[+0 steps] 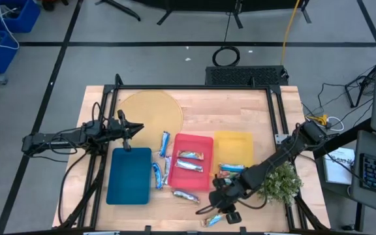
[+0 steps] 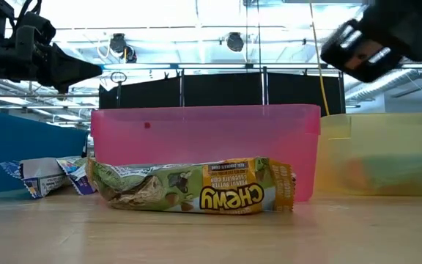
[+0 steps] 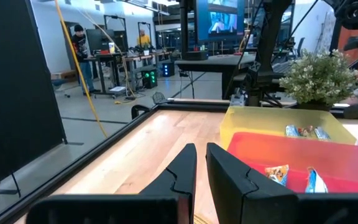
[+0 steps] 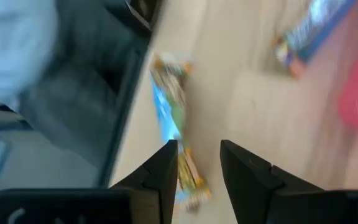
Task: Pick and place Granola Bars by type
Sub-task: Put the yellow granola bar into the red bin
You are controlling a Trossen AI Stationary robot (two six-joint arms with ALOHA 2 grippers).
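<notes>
High view: granola bars are scattered — two in the red tray point(image 1: 204, 140), two in the yellow tray point(image 1: 234, 140), several between the blue tray point(image 1: 129, 176) and the red one, and a blue bar point(image 1: 213, 220) at the table's front edge. The right gripper point(image 1: 226, 207) is held just above that bar.

Low view: a green-and-orange Chewy bar point(image 2: 193, 187) is seen lying before the red tray.

Left wrist view: the left gripper point(image 3: 199, 163) is held nearly clenched, nothing between its fingers.

Right wrist view: the jaws are parted, nothing gripped; the blue bar lies beyond them.

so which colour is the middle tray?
Red-pink; the middle tray shows best in the high view, between blue and yellow ones.
</notes>
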